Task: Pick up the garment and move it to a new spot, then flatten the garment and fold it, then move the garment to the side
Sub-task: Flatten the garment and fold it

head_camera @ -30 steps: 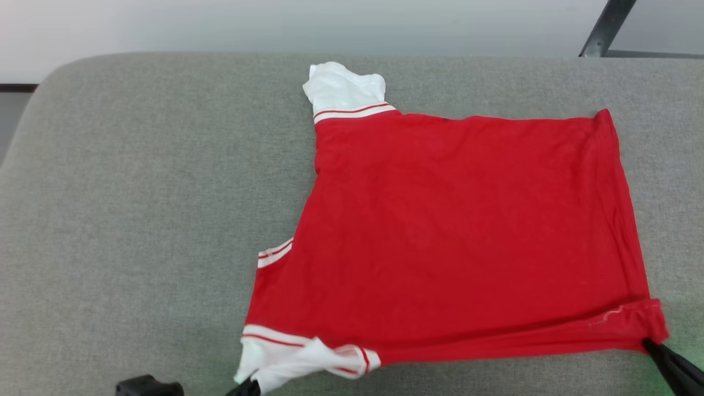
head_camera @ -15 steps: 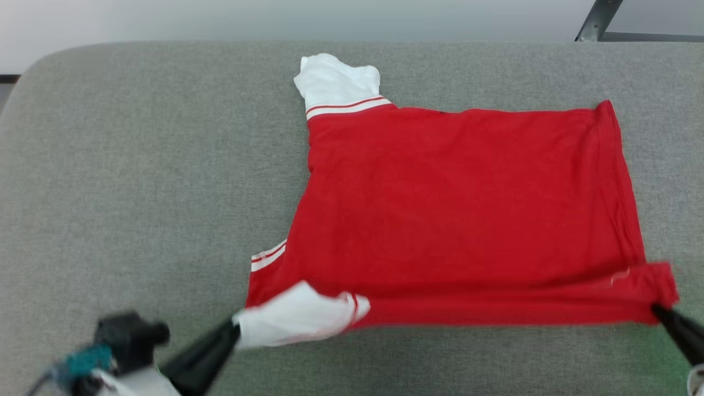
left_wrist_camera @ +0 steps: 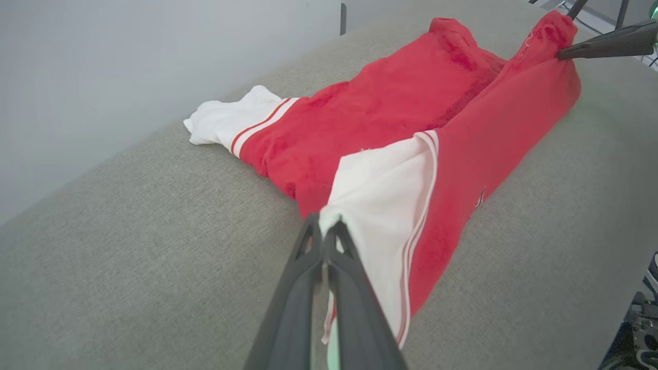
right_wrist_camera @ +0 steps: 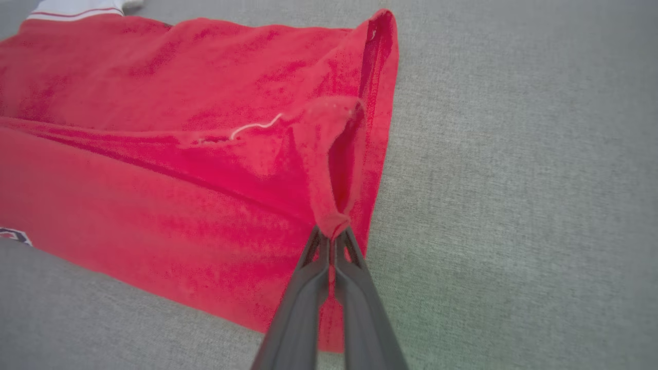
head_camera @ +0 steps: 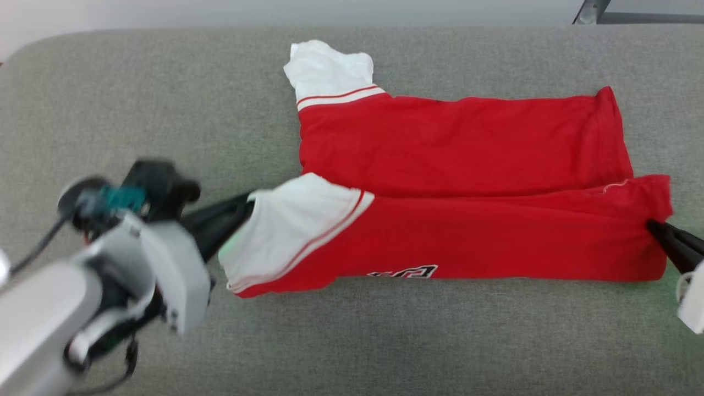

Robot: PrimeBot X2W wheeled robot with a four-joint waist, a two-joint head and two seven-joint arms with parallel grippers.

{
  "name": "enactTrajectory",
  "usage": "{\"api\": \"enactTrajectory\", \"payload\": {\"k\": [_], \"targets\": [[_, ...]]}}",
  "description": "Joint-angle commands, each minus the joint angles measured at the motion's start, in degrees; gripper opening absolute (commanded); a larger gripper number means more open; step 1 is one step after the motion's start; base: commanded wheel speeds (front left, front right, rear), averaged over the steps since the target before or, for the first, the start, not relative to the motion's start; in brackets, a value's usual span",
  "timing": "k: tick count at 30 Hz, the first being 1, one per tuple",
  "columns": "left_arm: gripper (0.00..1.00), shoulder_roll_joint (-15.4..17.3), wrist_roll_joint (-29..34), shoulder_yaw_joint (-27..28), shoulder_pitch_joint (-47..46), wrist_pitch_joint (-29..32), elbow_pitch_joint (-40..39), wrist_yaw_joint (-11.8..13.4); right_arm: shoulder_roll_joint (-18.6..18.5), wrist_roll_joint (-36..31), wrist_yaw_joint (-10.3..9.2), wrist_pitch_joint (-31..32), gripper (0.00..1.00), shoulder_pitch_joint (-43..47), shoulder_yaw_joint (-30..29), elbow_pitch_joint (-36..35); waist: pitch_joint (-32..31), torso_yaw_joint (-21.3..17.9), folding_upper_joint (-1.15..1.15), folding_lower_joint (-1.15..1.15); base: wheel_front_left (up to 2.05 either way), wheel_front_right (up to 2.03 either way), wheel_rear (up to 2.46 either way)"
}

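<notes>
The garment (head_camera: pixel 467 143) lies on the grey surface (head_camera: pixel 165 82), toward its middle and right in my head view. Its far half is spread flat. The near half is raised off the cushion as a long flap, with the dark print (head_camera: pixel 407 271) showing along the lower fold.

My left gripper (left_wrist_camera: pixel 325 226) is clamped on the white end of the near sleeve (head_camera: pixel 291 225). My right gripper (right_wrist_camera: pixel 331 236) is pinched on the hem corner (head_camera: pixel 657 192), with a tuck of red cloth bunched between the tips. The flap is drawn fairly taut between them.

I judge the moving and flattening done and the first lengthwise fold under way. This flap has yet to be laid over the far half. Any further fold and the shift to the side come after that.

The long axis runs across me from left to right. The shoulders and the far sleeve (head_camera: pixel 330 69) point to my left and the hem to my right.
</notes>
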Motion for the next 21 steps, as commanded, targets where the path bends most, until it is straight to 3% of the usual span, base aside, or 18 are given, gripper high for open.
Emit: {"api": "enactTrajectory", "payload": {"k": [1,6,12,15,19,20,21], "targets": [[0.00,-1.77,-0.02,-0.50,-2.61,1.08,3.00,-2.07,0.39,-0.51,-0.07,0.91,0.00,-1.61,1.14,1.08,0.51,0.03,0.00,0.00,0.00,0.00,0.00],[0.00,-7.30,-1.45,-3.41,-8.62,4.79,12.66,-5.68,0.65,-1.05,-0.07,3.13,0.00,-5.88,3.57,5.04,1.52,-0.37,0.00,0.00,0.00,0.00,0.00],[0.00,-11.78,-6.28,-6.03,-11.44,8.94,22.29,-6.63,0.68,-2.21,-0.07,5.37,0.00,-9.36,4.88,9.09,2.19,-0.70,0.00,0.00,0.00,0.00,0.00],[0.05,-13.18,-8.80,-6.31,-12.06,10.45,25.74,-6.79,0.98,-1.94,-0.07,6.20,0.00,-10.67,5.09,10.33,2.32,-0.71,0.00,0.00,0.00,0.00,0.00],[0.34,-14.31,-10.36,-6.49,-13.09,11.06,28.60,-6.76,1.29,-1.38,-0.07,7.29,0.00,-11.82,5.63,11.62,2.20,-0.65,0.00,0.00,0.00,0.00,0.00],[0.45,-14.49,-10.97,-6.35,-13.04,11.14,29.29,-6.75,1.22,-1.51,-0.07,7.64,0.00,-12.02,5.86,11.88,2.09,-0.56,0.00,0.00,0.00,0.00,0.00],[0.68,-14.57,-11.00,-6.35,-13.03,11.29,29.93,-6.74,1.18,-1.55,-0.07,7.87,0.00,-12.24,5.88,12.08,1.96,-0.48,0.00,0.00,0.00,0.00,0.00]]}}
